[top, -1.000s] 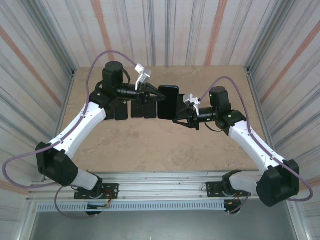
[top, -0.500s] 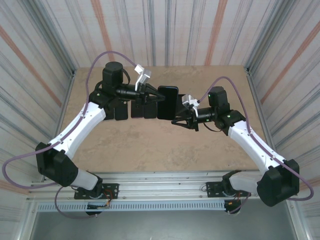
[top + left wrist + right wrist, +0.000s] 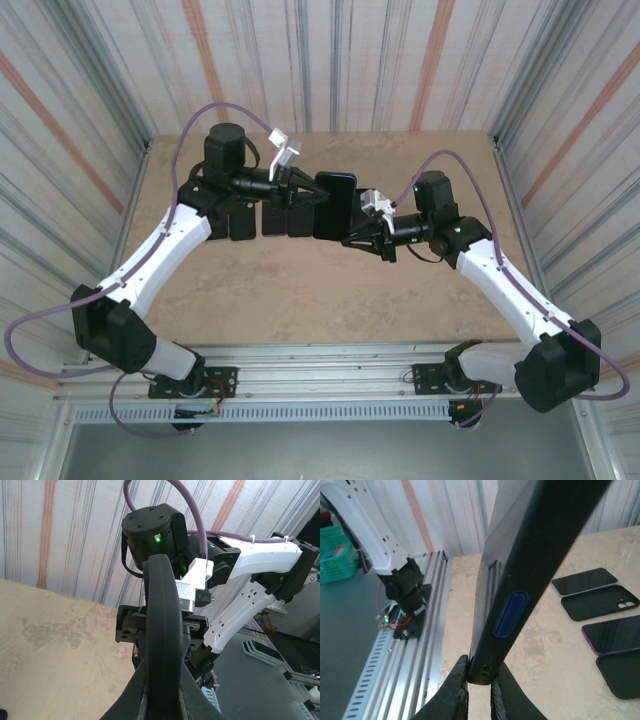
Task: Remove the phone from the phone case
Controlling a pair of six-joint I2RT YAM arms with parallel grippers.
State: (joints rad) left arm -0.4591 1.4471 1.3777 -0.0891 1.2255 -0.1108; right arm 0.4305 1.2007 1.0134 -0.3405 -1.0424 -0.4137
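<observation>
The phone in its dark phone case (image 3: 335, 205) hangs in the air over the middle of the table, held between both arms. My left gripper (image 3: 316, 196) is shut on its left edge; the left wrist view shows the case's black rim (image 3: 162, 625) edge-on, pinched between the fingers (image 3: 131, 690). My right gripper (image 3: 350, 243) is shut on the lower corner. In the right wrist view the black case with a blue side button (image 3: 512, 615) stands between my gripper (image 3: 480, 677) jaws, and the phone's grey face (image 3: 492, 565) shows on its left side.
Several other phones and empty cases lie in a row on the tan table behind the held one (image 3: 272, 221), seen closer as a phone (image 3: 583, 581), a black case (image 3: 599, 602) and a purple phone (image 3: 612, 635). An aluminium rail (image 3: 420, 645) runs along the near edge.
The right gripper has crept a little left toward the cased phone and its jaws have closed onto the lower corner. The left arm and its grip have stayed still.
</observation>
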